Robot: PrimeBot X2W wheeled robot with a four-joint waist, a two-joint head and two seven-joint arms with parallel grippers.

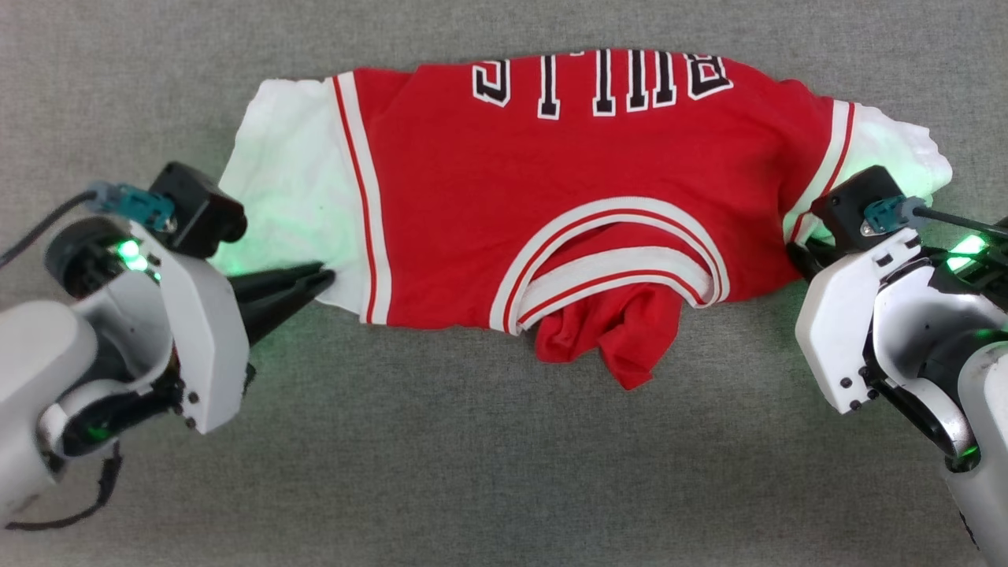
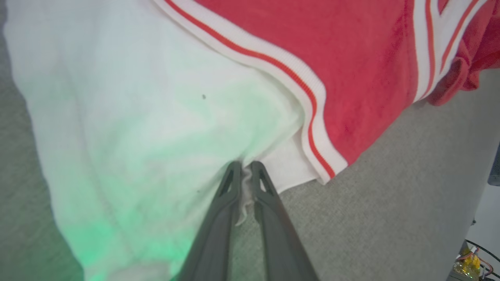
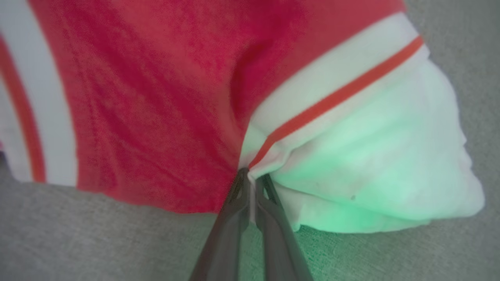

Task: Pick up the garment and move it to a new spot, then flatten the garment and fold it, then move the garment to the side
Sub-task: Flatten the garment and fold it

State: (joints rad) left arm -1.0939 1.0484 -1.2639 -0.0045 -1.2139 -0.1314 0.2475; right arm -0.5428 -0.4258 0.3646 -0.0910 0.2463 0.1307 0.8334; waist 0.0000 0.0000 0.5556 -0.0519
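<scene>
garment (image 1: 551,213) spread on grey worktop (image 1: 472,488), left pincer (image 2: 245,171) clamped on white sleeve edge, right pincer (image 3: 252,177) clamped at opposite sleeve seam

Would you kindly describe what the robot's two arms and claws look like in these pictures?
Both arms wear glossy white shells over dark joints, with green lights glowing at the wrists. Each wrist carries a black camera block with a teal plug and a thin black cable. The left claw and right claw each have two long, tapering dark grey fingers.
</scene>
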